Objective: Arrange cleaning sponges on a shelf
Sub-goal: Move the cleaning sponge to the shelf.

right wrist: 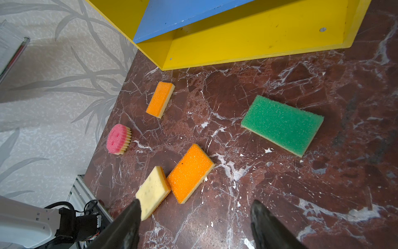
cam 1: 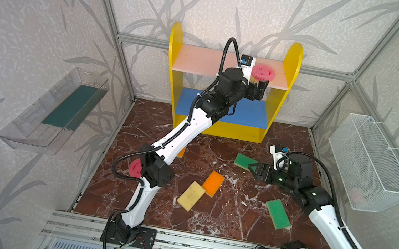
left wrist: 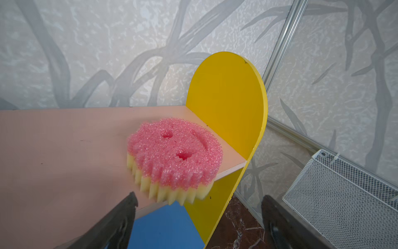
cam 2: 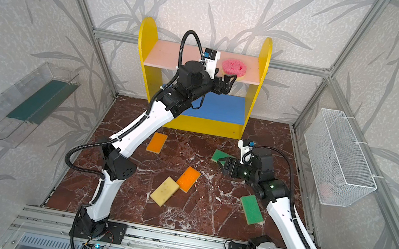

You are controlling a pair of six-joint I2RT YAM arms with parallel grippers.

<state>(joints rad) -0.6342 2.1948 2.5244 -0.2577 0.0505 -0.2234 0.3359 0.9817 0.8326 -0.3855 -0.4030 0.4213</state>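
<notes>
The shelf [cam 1: 294,64] stands at the upper centre of both top views, against the back wall, with a pink upper board [cam 1: 198,60], a blue middle board [cam 1: 250,112] and a yellow base. One pink round sponge [cam 1: 264,71] lies face up on the right end of the pink upper board, close to the right yellow side. In the left wrist view its toothed yellow edge overhangs the board's front edge. The left gripper [cam 1: 260,85] sits just in front of this sponge at board height. Its jaws are spread wide, the fingers [left wrist: 129,207] are clear of the foam, and it holds nothing. The right gripper [cam 1: 251,167] is at the right of centre, well above the marble tabletop [cam 1: 218,217]. Its jaws are also spread wide with nothing between them, and its tips are still high above the sponges on the table. Six sponges lie on the tabletop. The near green sponge is in front of the shelf's right end. A second green sponge [cam 1: 278,214] is at the lower right. An orange sponge [cam 1: 213,183] is at the centre, touching a sponge turned yellow side up [cam 1: 191,195] at one corner. Another orange sponge [cam 2: 157,142] is left of centre, beside the left arm. A second pink round sponge [right wrist: 118,139] is near the tabletop's left edge and is partly hidden behind the left arm's elbow in a top view [cam 1: 134,167]. A clear tray [cam 1: 34,129] is mounted on the left wall and a wire basket [cam 1: 372,161] on the right wall.
</notes>
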